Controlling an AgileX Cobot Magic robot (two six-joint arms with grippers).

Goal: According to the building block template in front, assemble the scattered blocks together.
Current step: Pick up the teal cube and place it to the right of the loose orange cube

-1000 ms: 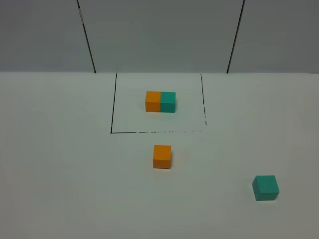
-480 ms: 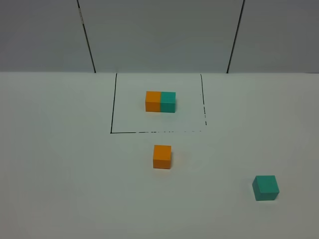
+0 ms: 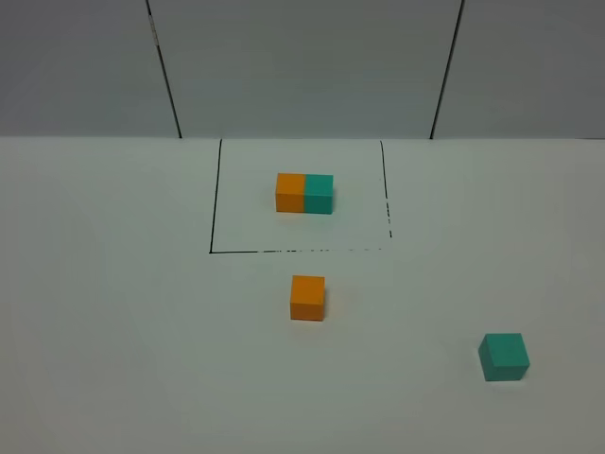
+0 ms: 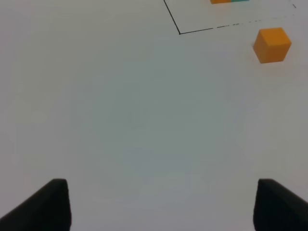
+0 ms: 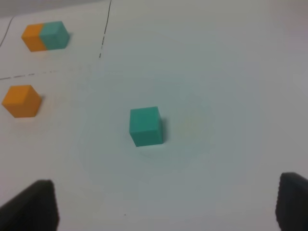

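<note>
Nothing has moved over the last second: the template (image 3: 304, 193) sits inside the marked square (image 3: 216, 199), the orange block (image 3: 307, 297) just in front of it, the teal block (image 3: 504, 356) well off right. Left gripper (image 4: 161, 204) and right gripper (image 5: 168, 204) both gape wide and empty, so assembly has not begun

Matte, smooth orange cube (image 3: 307, 297) and teal cube (image 3: 504, 356); matte white table (image 3: 113, 331).
</note>
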